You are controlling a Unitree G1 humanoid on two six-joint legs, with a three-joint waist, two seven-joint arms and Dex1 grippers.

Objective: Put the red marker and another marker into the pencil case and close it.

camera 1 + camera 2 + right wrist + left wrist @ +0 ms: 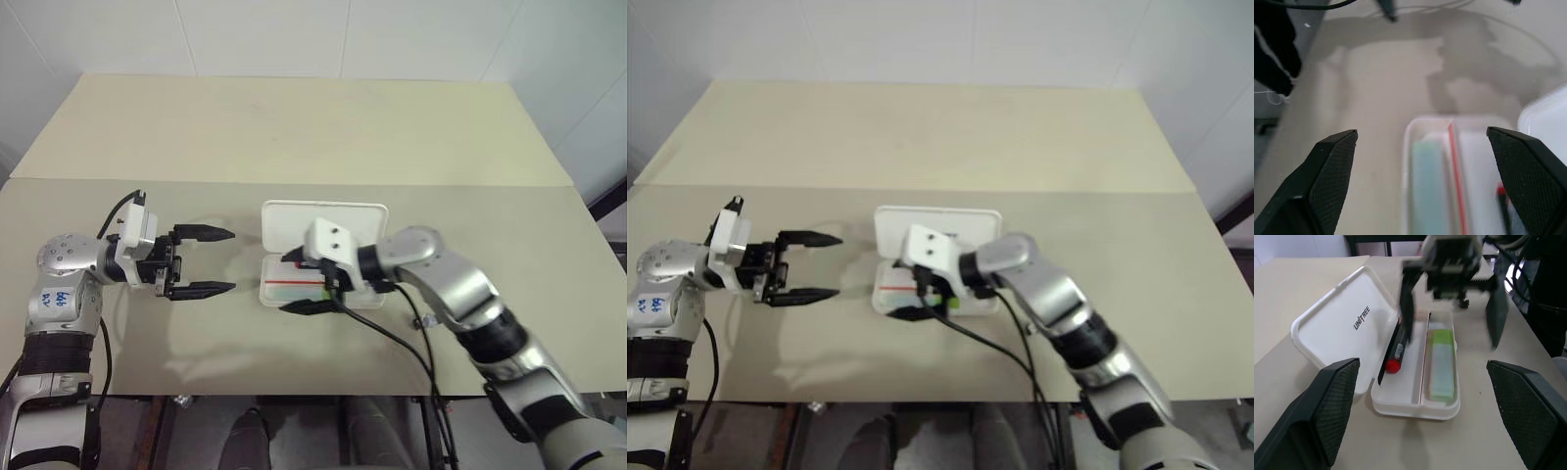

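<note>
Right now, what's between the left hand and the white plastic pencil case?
Only bare beige tabletop lies between the left hand and the white plastic pencil case, per the left eye view.

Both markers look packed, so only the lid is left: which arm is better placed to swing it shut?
Probably the left. Its open left pincer hangs free beside the pencil case, level with the raised lid. The open right pincer hangs over the tray holding the red marker and green marker, blocking the lid's path.

white pencil case (1347,323), red-capped black marker (1396,352), pale green marker (1442,363), beige table (294,127)
</note>
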